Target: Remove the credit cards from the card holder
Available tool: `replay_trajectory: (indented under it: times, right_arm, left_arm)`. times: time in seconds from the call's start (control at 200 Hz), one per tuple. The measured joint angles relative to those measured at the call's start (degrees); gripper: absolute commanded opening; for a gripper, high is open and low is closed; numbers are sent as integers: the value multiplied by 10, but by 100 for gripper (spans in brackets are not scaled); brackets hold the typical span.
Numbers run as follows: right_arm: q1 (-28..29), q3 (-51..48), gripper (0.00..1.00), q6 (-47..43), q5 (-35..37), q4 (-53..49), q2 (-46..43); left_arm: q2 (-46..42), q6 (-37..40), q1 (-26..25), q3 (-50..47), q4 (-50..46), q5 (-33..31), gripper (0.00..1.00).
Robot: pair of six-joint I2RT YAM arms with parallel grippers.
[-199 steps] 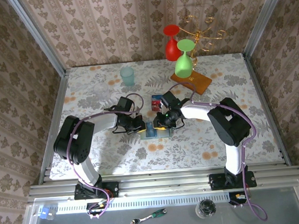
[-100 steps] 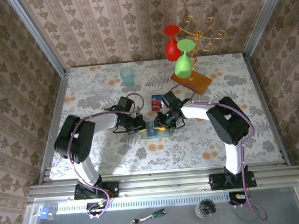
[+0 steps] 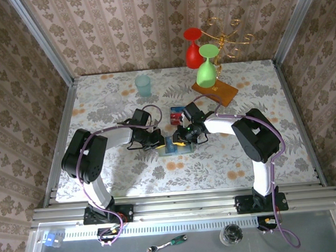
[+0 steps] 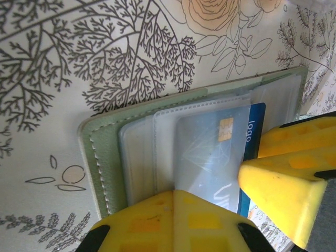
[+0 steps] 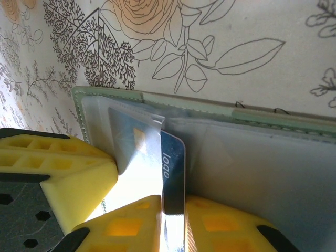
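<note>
Working near the middle of the flower-printed counter (image 3: pixel 114 101), a little toward its near edge, on a flat grey-green folding card holder (image 4: pixel 105 152) lying opened out, its pale clear sleeves (image 4: pixel 142 157) facing up. Pinching the holder's sleeve edge with the left jaws, almost closed on it. Probably keeping the holder still, so that a pull slides a card free rather than dragging everything across the counter.

Reaching in from the opposite side with the right jaws, standing close on either side of the bare end of a thin blue plastic credit card (image 5: pixel 171 157) printed "logo". Not showing clearly whether gripping it or leaving a sliver of slack, so cannot tell.

Poking out of its sleeve by one end only, chip and most of the body sitting under the clear plastic; extraction of this card judged barely begun. Lying just beyond the holder, toward the far edge, a small red rectangle (image 3: pixel 174 118), likely another card already out.

Calling next, by judgement, for a firm pinch and a straight pull along the sleeve, without lifting the holder.
</note>
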Motion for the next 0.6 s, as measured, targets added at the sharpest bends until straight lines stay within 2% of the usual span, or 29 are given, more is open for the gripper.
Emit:
replay_trajectory:
  times: [0.46, 0.6]
  right_arm:
    - [0, 0, 10, -1, 0, -2, -8]
    - [0, 0, 10, -2, 1, -2, -18]
  left_arm:
    - [0, 0, 4, -3, 5, 6, 0]
    - [0, 3, 4, -3, 5, 6, 0]
